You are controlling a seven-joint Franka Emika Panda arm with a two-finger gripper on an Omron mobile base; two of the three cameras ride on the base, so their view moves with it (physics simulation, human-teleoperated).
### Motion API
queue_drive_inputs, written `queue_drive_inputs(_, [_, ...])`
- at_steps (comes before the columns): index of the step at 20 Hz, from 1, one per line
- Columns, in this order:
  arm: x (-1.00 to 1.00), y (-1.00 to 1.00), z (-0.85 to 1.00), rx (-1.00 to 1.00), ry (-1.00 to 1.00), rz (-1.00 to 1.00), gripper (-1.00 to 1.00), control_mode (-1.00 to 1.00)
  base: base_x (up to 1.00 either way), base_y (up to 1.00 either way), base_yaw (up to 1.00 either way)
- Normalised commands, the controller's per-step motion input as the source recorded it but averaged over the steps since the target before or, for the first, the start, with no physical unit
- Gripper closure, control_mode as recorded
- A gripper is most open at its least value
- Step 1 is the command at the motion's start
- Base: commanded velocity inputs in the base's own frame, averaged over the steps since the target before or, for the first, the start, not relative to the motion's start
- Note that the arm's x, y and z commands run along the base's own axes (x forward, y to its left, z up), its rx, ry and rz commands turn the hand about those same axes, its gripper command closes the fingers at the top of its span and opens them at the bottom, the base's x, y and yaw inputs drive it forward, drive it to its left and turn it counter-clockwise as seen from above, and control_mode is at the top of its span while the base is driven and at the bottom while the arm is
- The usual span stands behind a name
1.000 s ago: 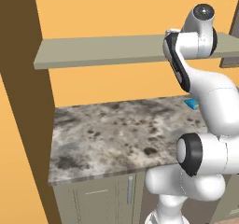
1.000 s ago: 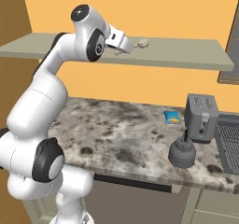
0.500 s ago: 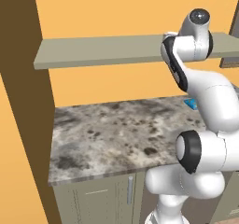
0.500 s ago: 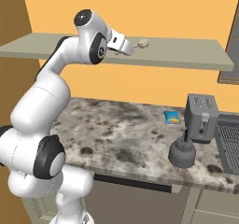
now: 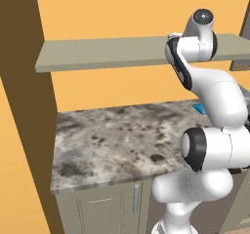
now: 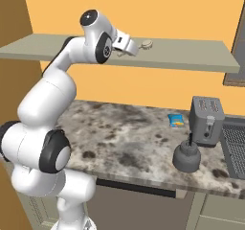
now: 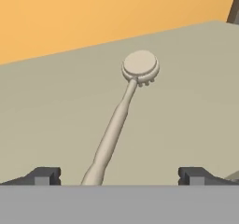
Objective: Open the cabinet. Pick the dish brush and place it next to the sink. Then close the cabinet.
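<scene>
Up at the shelf (image 6: 191, 56), end effector (image 7: 119, 175) spread wide, fingertips (image 7: 44, 175) either side of the dish brush (image 7: 122, 112) handle, not touching it. Brush lies on the shelf, round head pointing away; handle's near end cut off at the frame bottom. From the right base view the brush head (image 6: 146, 44) shows in full past the hand. Blue packet, toaster (image 6: 206, 120) and a dark round pot (image 6: 186, 157) sit on the surface (image 6: 124, 138); sink (image 6: 235, 147) cropped at the edge. No readable writing.
</scene>
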Motion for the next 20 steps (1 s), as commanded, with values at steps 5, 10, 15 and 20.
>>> queue_drive_inputs(5, [0.14,0.00,0.00,-0.01,0.09,0.00,-1.00,-1.00,0.00,0.00,0.00])
queue_drive_inputs(10, [0.10,0.00,0.00,0.00,0.01,0.00,-1.00,-1.00,0.00,0.00,0.00])
queue_drive_inputs(15, [0.15,0.00,-0.06,0.00,0.00,0.00,-1.00,-1.00,0.00,0.00,0.00])
queue_drive_inputs(20, [0.17,0.00,-0.22,0.00,-0.03,0.00,-1.00,-1.00,0.00,0.00,0.00])
